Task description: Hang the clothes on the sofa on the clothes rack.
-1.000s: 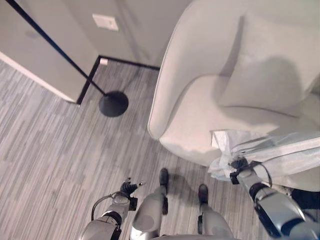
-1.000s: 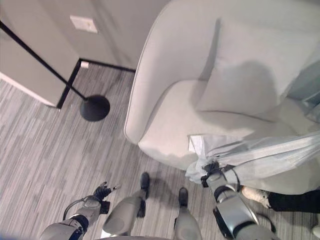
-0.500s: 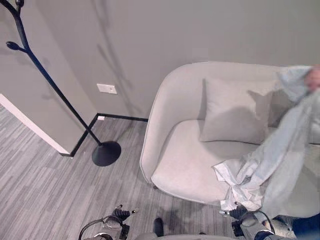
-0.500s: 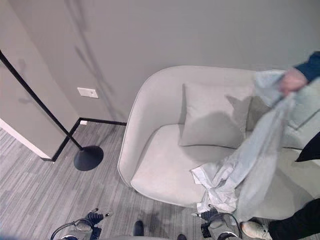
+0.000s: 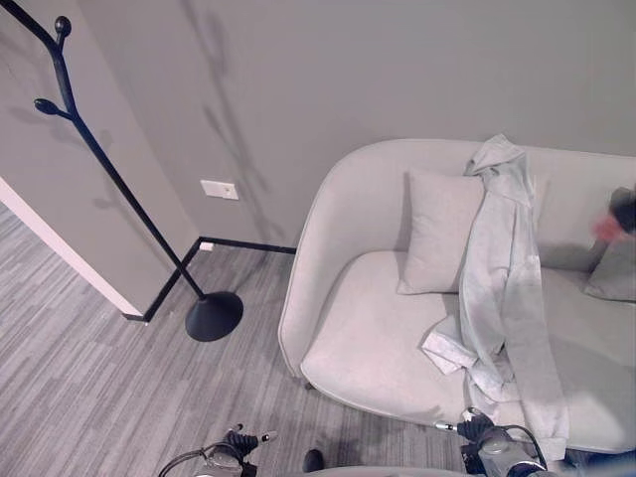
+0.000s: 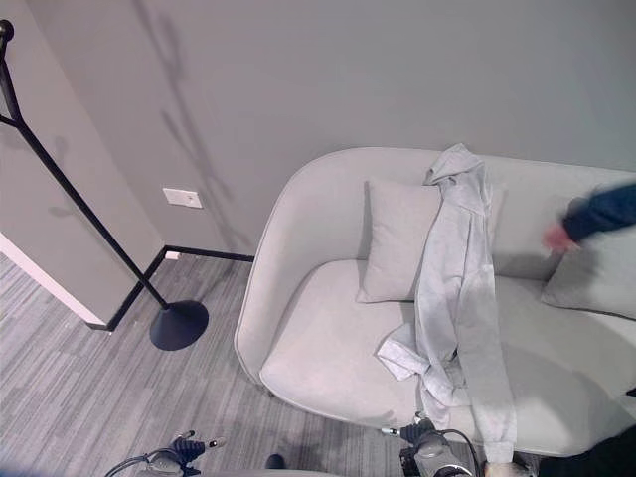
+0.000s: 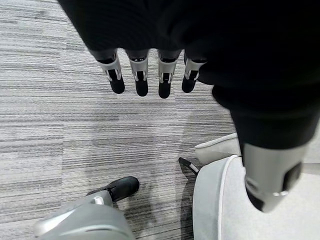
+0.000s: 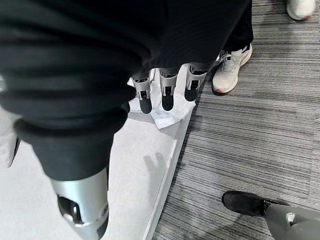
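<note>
The soft pale hoodie now drapes over the rounded sofa, beyond both robot hands, left and right, fingers relaxed, empty.

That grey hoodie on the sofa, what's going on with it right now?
The light grey hoodie is draped over the sofa, from the backrest down across the seat and past its front edge, next to a cushion. A person's hand is near the backrest, apart from it. Neither robot hand holds anything: the left hand hangs open over the floor, the right hand open above the hoodie's lower end. The clothes rack stands bare.
</note>
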### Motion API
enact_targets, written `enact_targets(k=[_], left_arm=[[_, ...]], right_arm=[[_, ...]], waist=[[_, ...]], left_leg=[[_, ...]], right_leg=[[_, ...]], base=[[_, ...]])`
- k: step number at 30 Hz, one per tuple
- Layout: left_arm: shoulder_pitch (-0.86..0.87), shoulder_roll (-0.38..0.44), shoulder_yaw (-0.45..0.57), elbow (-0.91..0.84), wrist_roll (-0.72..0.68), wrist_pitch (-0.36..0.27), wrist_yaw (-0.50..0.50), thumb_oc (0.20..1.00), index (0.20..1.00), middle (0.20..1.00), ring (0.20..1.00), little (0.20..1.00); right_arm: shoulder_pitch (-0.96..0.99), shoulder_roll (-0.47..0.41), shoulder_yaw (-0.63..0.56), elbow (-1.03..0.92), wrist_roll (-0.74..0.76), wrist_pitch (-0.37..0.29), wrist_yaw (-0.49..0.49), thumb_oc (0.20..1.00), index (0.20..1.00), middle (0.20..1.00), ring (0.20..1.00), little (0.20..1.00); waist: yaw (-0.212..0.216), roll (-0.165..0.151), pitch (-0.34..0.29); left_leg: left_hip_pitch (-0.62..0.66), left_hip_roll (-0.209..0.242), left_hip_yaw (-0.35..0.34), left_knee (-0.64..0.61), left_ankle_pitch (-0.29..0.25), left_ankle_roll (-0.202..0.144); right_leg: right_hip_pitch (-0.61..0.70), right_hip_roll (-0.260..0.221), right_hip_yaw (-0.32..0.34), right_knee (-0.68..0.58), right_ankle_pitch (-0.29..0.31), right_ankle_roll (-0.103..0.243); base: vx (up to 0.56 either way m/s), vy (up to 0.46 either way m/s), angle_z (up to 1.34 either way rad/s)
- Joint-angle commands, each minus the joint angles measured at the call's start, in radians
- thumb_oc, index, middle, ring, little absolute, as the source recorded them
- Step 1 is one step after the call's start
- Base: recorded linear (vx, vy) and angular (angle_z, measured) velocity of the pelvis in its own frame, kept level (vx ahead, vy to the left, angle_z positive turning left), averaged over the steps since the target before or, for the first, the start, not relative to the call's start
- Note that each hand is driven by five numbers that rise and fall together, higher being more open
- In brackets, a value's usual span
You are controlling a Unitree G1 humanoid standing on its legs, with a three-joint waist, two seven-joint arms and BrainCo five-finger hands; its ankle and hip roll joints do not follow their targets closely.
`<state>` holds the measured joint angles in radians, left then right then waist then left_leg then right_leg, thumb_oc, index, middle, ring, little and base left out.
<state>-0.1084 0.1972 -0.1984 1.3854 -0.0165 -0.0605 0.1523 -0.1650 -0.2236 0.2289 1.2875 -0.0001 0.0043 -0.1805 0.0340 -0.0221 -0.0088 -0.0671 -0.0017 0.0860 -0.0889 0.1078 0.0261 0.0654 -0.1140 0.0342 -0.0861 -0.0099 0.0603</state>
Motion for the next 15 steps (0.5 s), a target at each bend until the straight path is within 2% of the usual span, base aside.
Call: enact_targets(k=[1, 4, 9, 11, 12, 13, 15], left_arm=[[-0.061, -0.026, -0.009, 0.046, 0.034, -0.011, 0.007, 1.0, 1.0, 1.0, 1.0, 1.0], [-0.061, -0.026, -0.009, 0.046, 0.034, -0.011, 0.007, 1.0, 1.0, 1.0, 1.0, 1.0], [-0.06, -0.038, -0.011, 0.047, 0.041, -0.011, -0.002, 1.0, 1.0, 1.0, 1.0, 1.0], [-0.056, -0.031, -0.019, 0.048, 0.048, -0.012, -0.006, 1.0, 1.0, 1.0, 1.0, 1.0], [-0.053, -0.029, -0.018, 0.047, 0.05, -0.011, -0.006, 1.0, 1.0, 1.0, 1.0, 1.0], [-0.053, -0.029, -0.018, 0.047, 0.05, -0.012, -0.006, 1.0, 1.0, 1.0, 1.0, 1.0], [-0.065, -0.021, -0.019, 0.054, 0.059, -0.012, -0.007, 1.0, 1.0, 1.0, 1.0, 1.0]], right_arm=[[-0.089, -0.025, 0.013, 0.026, -0.006, -0.029, -0.008, 1.0, 1.0, 1.0, 1.0, 1.0], [-0.089, -0.025, 0.013, 0.027, -0.006, -0.029, -0.008, 1.0, 1.0, 1.0, 1.0, 1.0], [-0.111, -0.087, -0.026, 0.07, 0.02, -0.028, -0.047, 1.0, 1.0, 1.0, 1.0, 1.0], [-0.12, -0.109, -0.043, 0.066, 0.025, -0.027, -0.06, 1.0, 1.0, 1.0, 1.0, 1.0], [-0.14, -0.123, -0.048, 0.054, 0.027, -0.029, -0.067, 1.0, 1.0, 1.0, 1.0, 1.0], [-0.14, -0.124, -0.048, 0.054, 0.027, -0.028, -0.067, 1.0, 1.0, 1.0, 1.0, 1.0], [-0.191, -0.156, -0.045, -0.007, 0.017, -0.024, -0.078, 1.0, 1.0, 1.0, 1.0, 1.0]], waist=[[0.013, 0.044, 0.039], [0.013, 0.045, 0.04], [0.01, 0.061, 0.067], [0.019, 0.061, 0.07], [0.022, 0.07, 0.079], [0.024, 0.07, 0.081], [0.011, 0.112, 0.127]], left_leg=[[-0.035, 0.011, -0.082, 0.002, -0.045, -0.06], [-0.034, 0.011, -0.082, 0.002, -0.045, -0.06], [-0.006, 0.014, -0.053, 0.002, -0.054, -0.064], [0.001, 0.011, -0.039, 0.002, -0.056, -0.057], [0.008, 0.021, -0.031, 0.002, -0.055, -0.059], [0.01, 0.021, -0.03, 0.002, -0.056, -0.058], [0.066, 0.071, -0.008, 0.002, -0.063, -0.071]], right_leg=[[0.039, 0.017, 0.012, 0.031, 0.072, -0.039], [0.04, 0.017, 0.012, 0.031, 0.072, -0.039], [0.065, -0.004, -0.015, 0.04, 0.072, -0.037], [0.068, -0.013, -0.038, 0.111, 0.064, -0.042], [0.051, -0.015, -0.07, 0.175, 0.066, -0.041], [0.049, -0.015, -0.068, 0.18, 0.064, -0.041], [-0.002, -0.02, -0.127, 0.322, 0.053, -0.03]], base=[[0.02, 0.025, 0.03], [0.01, 0.016, 0.06], [0.1, 0.076, 0.08], [0.13, 0.073, 0.01], [0.09, 0.059, -0.05], [0.07, 0.057, -0.18], [0.15, -0.024, -0.52]])
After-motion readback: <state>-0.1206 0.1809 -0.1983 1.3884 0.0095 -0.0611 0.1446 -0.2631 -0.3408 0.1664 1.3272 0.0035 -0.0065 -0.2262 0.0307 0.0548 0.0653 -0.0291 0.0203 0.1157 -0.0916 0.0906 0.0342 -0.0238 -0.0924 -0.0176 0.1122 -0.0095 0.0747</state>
